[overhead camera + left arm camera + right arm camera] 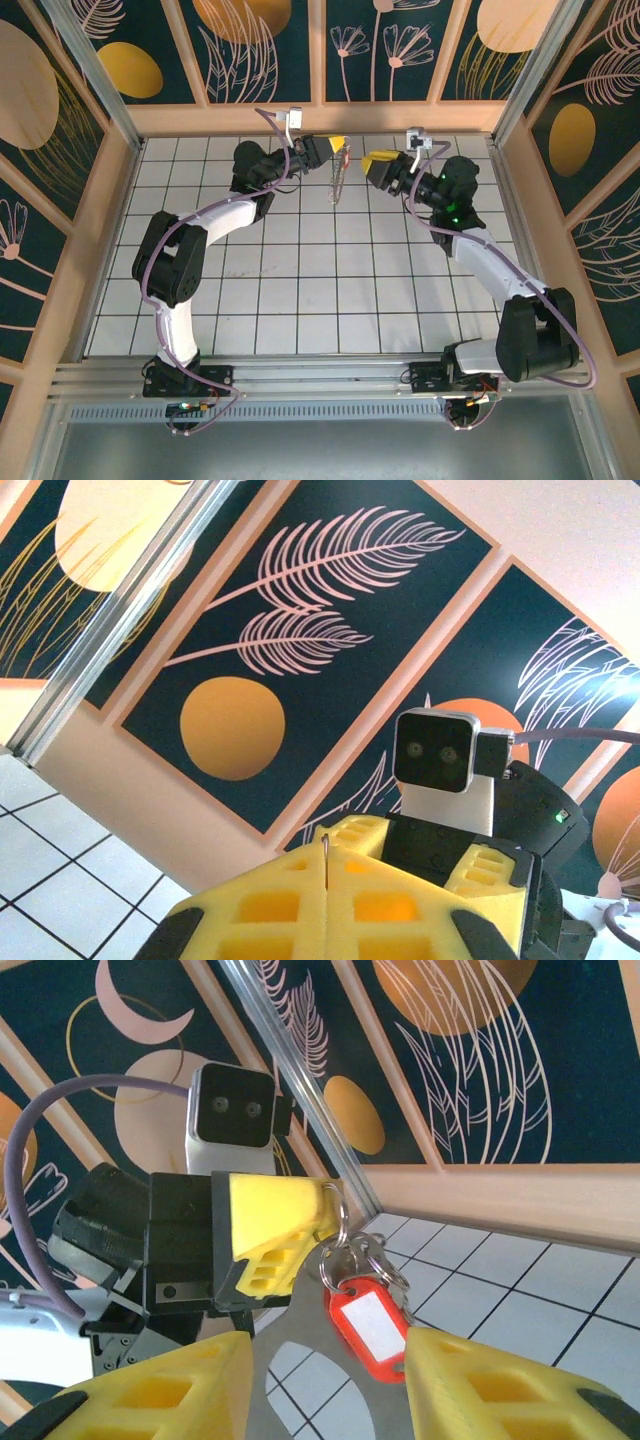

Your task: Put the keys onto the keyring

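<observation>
Left gripper point(325, 1210) pinches the keyring point(344, 1222); the keys point(365, 1325) carry a blank red tag.

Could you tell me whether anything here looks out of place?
Nothing looks damaged or spilled. The keyring hangs in the air from the left fingers, its red tag dangling in front of the open right fingers.

Left wrist view. We log the left pincer point(327, 900) at the bottom, its two yellow foam fingers point(260, 910) pressed flat together. A thin pale wire of the keyring point(325, 852) stands up out of the seam. Just beyond the tips the right pincer point(412, 860) faces us, its yellow fingers apart, with a wrist camera point(435, 752) above it and a green light point(557, 817) on its body. Left of the pincer lies the white tiled counter point(60, 870). Behind are dark leaf-and-disc wall panels point(270, 630).
</observation>
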Robot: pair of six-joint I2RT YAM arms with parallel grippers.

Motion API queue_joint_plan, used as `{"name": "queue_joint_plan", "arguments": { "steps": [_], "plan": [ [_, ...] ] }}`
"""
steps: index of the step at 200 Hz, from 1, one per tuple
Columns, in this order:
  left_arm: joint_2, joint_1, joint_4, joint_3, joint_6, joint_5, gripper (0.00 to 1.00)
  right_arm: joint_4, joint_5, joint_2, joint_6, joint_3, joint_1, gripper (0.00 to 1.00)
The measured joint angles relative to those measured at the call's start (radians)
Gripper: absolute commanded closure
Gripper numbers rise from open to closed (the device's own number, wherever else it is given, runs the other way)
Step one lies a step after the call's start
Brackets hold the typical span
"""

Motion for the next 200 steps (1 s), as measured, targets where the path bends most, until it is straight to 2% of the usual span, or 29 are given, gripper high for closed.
{"name": "queue_joint_plan", "arguments": {
  "steps": [64, 139, 164, 200],
  "plan": [
    [0.0, 0.0, 0.009, 0.0, -0.003, 0.0, 1.0, 0.113, 0.019, 0.117, 0.166, 0.077, 0.01, 0.5],
    [0.0, 0.0, 0.009, 0.0, -0.003, 0.001, 1.0, 0.168, 0.02, 0.204, 0.228, 0.125, 0.042, 0.51],
    [0.0, -0.002, 0.009, 0.0, -0.003, 0.0, 1.0, 0.172, 0.017, 0.212, 0.229, 0.134, 0.051, 0.55],
    [0.0, -0.006, 0.009, 0.0, -0.003, 0.0, 1.0, 0.179, 0.016, 0.22, 0.233, 0.147, 0.056, 0.72]
  ]
}}
